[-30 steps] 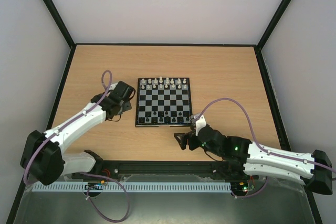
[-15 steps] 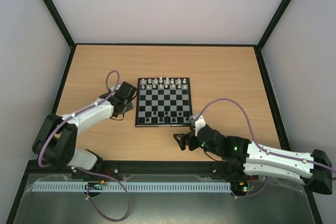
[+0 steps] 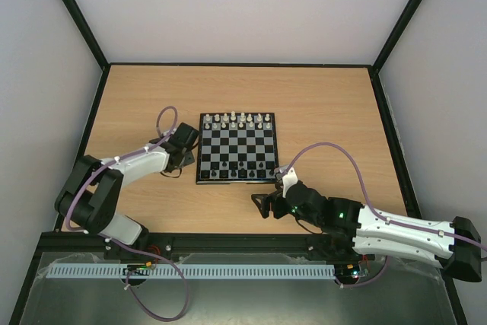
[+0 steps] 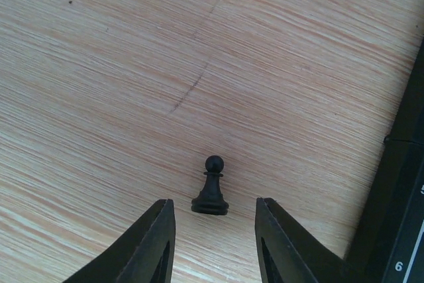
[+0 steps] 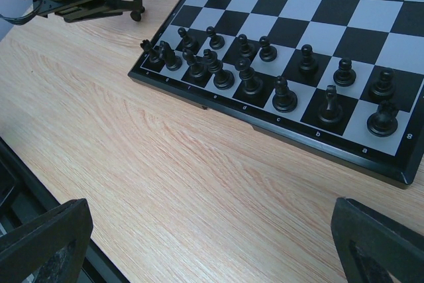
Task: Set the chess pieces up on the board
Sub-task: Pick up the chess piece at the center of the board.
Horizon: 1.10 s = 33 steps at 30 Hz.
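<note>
The piece I am working on is a small black pawn (image 4: 211,187), standing upright on the pale wood-grain desk (image 3: 327,104) just outside the left edge of the small black-and-grey checked chessboard (image 3: 237,144), near but not touching its thin black frame. My left hand (image 4: 213,213) is low over that pawn with its two dark fingers (image 4: 158,243) parted to either side of the base. There is bare wood between each finger and the piece, so the hand is open and holds nothing. From the right wrist camera I see the black chess pieces (image 5: 265,74) on the board's near two rows. The taller figures stand along the lettered edge and a line of pawns stands one row in. They crowd close together toward the left corner, and I cannot tell whether each sits squarely in its own square. The cream-white chess pieces (image 3: 237,120) fill the far two rows in the overhead view, too small there for me to name singly. The middle rows of the board are bare checks. My right hand (image 3: 265,205) rests low above the desk, near the board's near-right corner and pointing toward it. Its fingers are spread very wide, with only bare desk between them. A purple cable (image 3: 335,150) arcs from the right arm over the desk to the right of the board.
</note>
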Available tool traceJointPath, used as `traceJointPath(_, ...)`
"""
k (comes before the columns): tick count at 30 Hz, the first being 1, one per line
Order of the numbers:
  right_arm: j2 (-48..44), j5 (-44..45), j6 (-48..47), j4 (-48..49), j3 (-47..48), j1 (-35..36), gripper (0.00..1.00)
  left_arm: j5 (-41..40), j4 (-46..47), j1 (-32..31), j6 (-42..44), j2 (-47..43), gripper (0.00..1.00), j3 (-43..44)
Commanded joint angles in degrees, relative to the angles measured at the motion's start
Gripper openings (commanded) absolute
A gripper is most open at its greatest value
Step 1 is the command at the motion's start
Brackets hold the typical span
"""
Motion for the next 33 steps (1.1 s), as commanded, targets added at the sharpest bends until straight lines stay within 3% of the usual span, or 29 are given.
traceJointPath(1,-0.17,0.53,-0.45,0.56,-0.73,-0.21,0.99,-0.19,1.62,0.37,0.39,1.48,0.36,-0.75)
traceJointPath(9,-0.54,0.63,-0.5,0.34,-0.84,-0.21,0.99,0.32,3.05,0.55,0.61,3.34,0.26,-0.74)
traceJointPath(22,-0.77,0.46,-0.47,0.3,-0.99,-0.21,1.0,0.46,3.82,0.55,0.92,4.63,0.25,-0.73)
traceJointPath(33,-0.81,0.47,-0.44,0.29,-1.13,-0.21,1.0,1.0,4.34,0.55,1.23,5.28,0.11,-0.59)
